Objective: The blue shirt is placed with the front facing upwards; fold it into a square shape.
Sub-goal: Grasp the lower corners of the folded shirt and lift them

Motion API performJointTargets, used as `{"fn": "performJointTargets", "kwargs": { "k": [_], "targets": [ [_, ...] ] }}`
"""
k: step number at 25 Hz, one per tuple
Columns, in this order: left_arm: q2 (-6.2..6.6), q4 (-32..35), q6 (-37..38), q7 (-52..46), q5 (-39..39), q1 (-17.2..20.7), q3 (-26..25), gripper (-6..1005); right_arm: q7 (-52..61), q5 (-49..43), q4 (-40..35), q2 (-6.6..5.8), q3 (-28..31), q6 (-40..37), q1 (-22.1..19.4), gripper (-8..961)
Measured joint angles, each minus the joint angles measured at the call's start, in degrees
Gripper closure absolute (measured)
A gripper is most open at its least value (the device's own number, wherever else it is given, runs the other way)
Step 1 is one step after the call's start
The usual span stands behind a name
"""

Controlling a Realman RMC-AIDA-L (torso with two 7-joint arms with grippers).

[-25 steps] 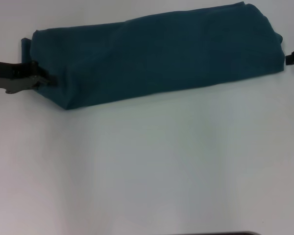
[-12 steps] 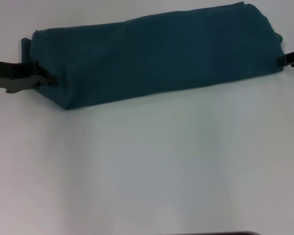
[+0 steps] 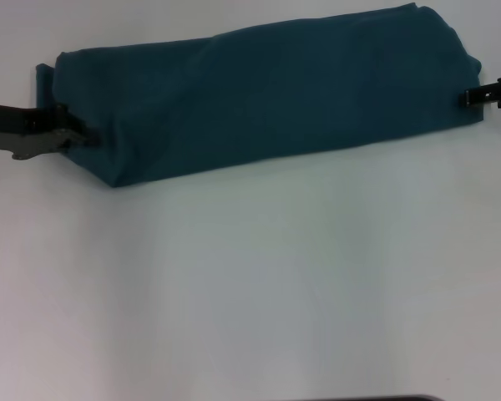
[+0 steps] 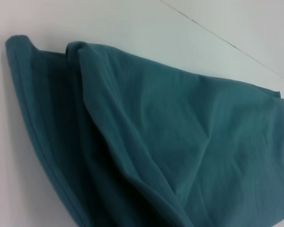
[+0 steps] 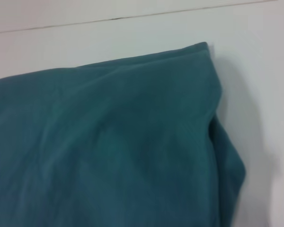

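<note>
Head view shows blue shirt (image 3: 267,96) folded, no lettering visible; left gripper (image 3: 71,134) and right gripper (image 3: 476,96) jaws' state unclear.

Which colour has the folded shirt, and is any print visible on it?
The blue shirt is plain dark teal-blue; no print shows. Best seen in the head view.

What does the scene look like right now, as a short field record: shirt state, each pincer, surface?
shirt: the blue shirt lies folded into a long band across the far part of the table, no lettering showing
left pincer: left pincer at the band's left end, touching the cloth edge
right pincer: right pincer at the band's right end, at the cloth edge
surface: white table
fold status: long strip, not yet a square
</note>
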Motion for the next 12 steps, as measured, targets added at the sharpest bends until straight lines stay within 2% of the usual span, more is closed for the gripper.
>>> {"fn": "performJointTargets", "kwargs": {
  "k": [5, 10, 12],
  "targets": [
    [0.05, 0.01, 0.01, -0.06, 0.0, 0.01, 0.0, 984, -0.42, 0.1, 0.0, 0.89, -0.91, 1.09, 0.16, 102],
    [0.08, 0.07, 0.01, -0.02, 0.0, 0.03, 0.01, 985, -0.52, 0.17, 0.1, 1.23, -1.2, 1.42, 0.62, 43],
    [0.09, 0.12, 0.01, -0.01, 0.0, 0.04, 0.01, 985, -0.61, 0.32, 0.26, 1.32, -1.2, 1.5, 0.79, 71]
  ]
}}
